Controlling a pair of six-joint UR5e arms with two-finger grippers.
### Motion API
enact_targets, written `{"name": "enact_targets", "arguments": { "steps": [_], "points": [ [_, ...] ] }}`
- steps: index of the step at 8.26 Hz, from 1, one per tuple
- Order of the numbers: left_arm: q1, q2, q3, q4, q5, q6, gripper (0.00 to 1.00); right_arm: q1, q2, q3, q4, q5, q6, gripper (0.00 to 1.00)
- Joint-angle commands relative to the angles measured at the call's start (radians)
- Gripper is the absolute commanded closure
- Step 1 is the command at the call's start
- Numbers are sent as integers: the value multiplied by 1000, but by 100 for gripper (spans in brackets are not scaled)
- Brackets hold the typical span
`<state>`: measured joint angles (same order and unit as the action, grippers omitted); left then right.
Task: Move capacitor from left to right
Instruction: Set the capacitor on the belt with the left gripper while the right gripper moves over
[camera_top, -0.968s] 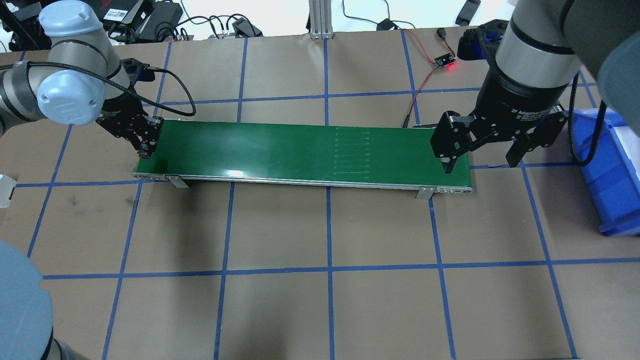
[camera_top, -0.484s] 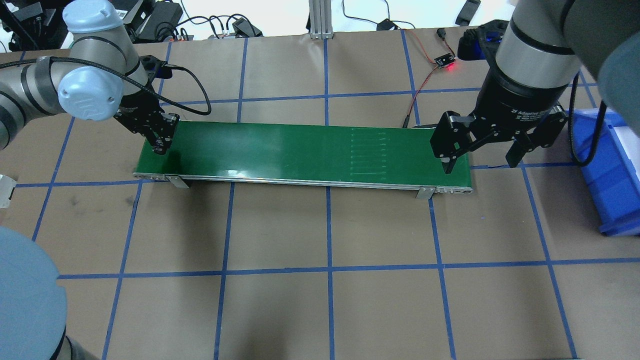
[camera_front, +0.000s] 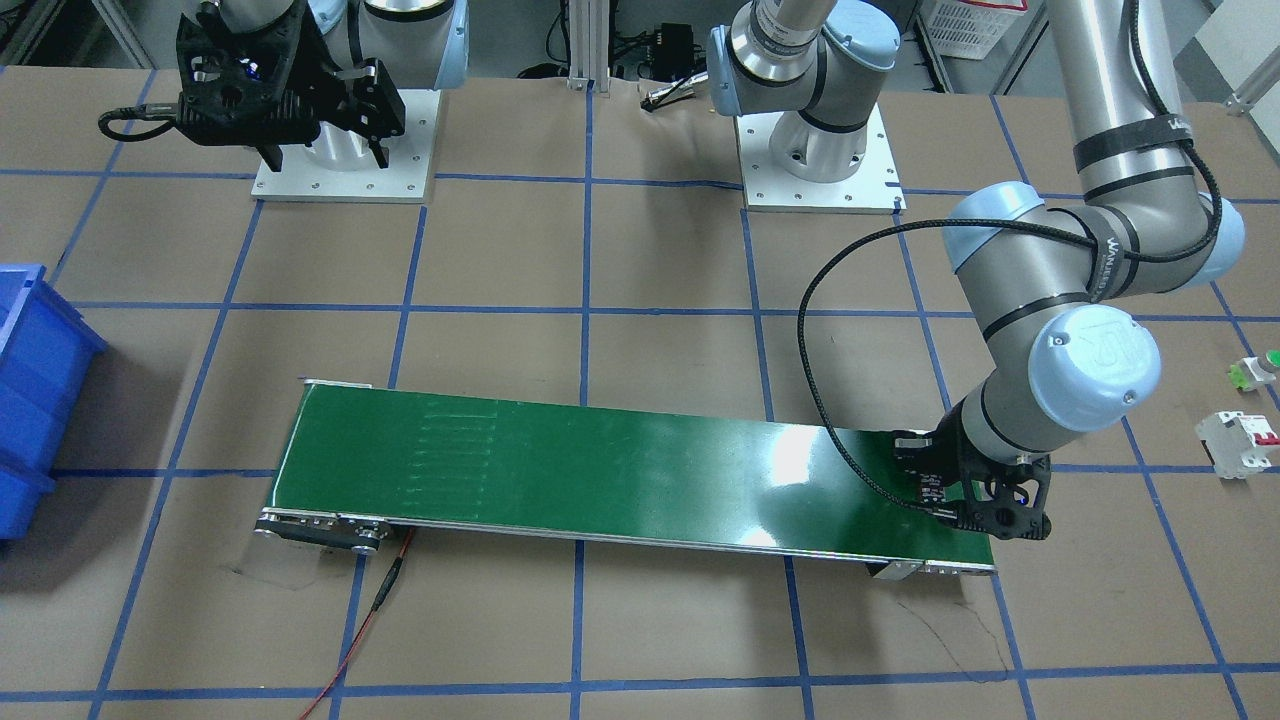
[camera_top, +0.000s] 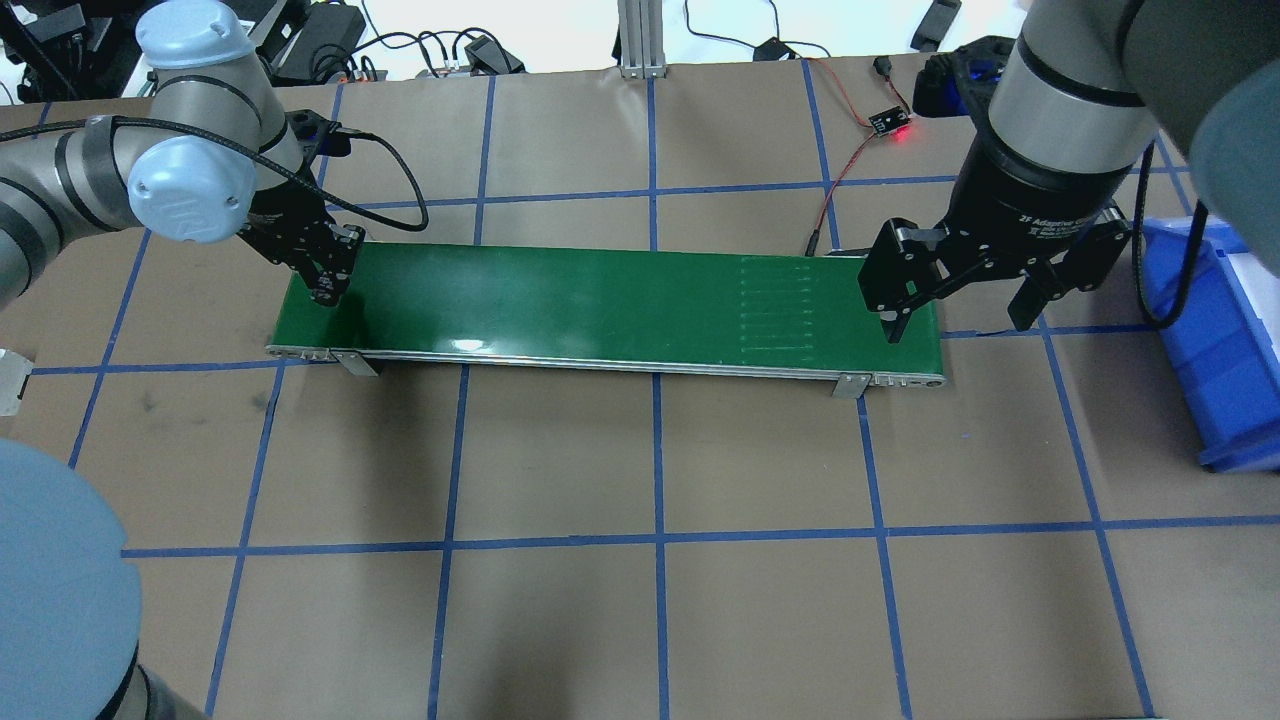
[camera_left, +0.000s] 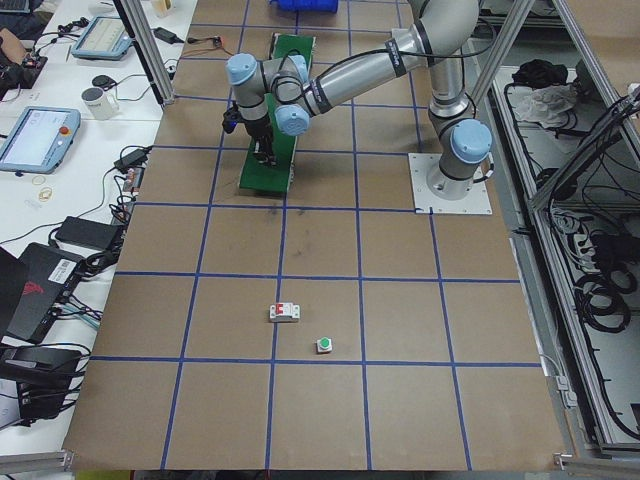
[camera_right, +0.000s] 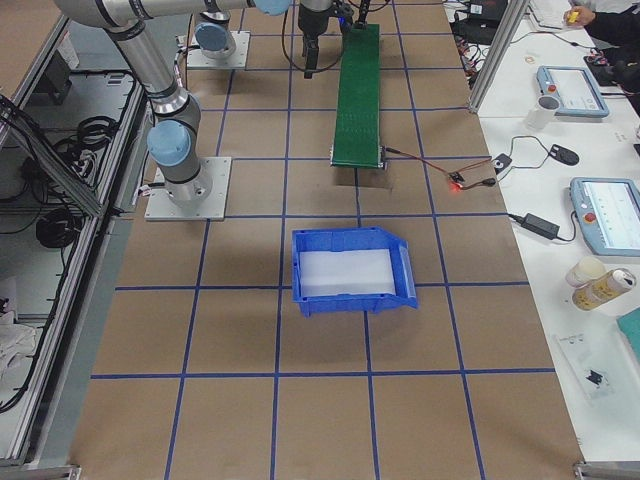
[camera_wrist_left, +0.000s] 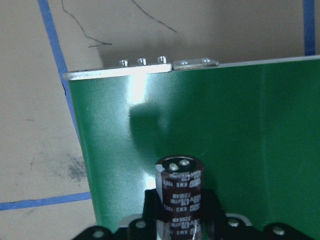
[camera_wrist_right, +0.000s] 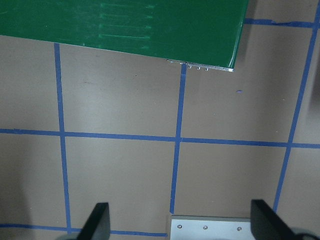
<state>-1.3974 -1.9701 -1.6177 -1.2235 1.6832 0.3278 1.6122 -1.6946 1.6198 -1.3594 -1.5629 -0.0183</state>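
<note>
The capacitor (camera_wrist_left: 180, 197), a dark maroon cylinder with a silvery end and markings, stands clamped between my left gripper's fingers. My left gripper (camera_top: 325, 288) is shut on it and holds it just above the left end of the green conveyor belt (camera_top: 600, 300); it also shows in the front-facing view (camera_front: 985, 510). My right gripper (camera_top: 957, 322) is open and empty, hanging over the table beside the belt's right end. In the right wrist view its two fingers stand wide apart over the brown table, with the belt's end (camera_wrist_right: 125, 20) at the top.
A blue bin (camera_top: 1220, 340) stands on the table beyond the belt's right end. A white circuit breaker (camera_front: 1240, 432) and a green push button (camera_front: 1258, 368) lie on the table beyond the belt's left end. A red wire and small lit board (camera_top: 890, 125) lie behind the belt.
My left gripper has moved right with the capacitor, from the belt's left edge to over its left end. The belt's faint seam marks have shifted to the right. The right gripper has barely moved.
</note>
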Motion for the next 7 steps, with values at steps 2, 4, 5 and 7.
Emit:
{"name": "enact_targets", "arguments": {
  "steps": [2, 4, 5, 7],
  "points": [
    [0, -26, -2, 118, -2, 3, 79, 0, 24, -9, 0, -2, 0, 0],
    [-2, -24, -5, 131, -3, -10, 69, 0, 65, -9, -9, 6, 9, 0],
    [-3, -23, -7, 131, -14, -21, 48, 0, 93, -9, -67, 7, 11, 0],
    [-6, -6, -11, 130, -53, -77, 10, 0, 183, 0, -295, 7, 9, 0]
  ]
}}
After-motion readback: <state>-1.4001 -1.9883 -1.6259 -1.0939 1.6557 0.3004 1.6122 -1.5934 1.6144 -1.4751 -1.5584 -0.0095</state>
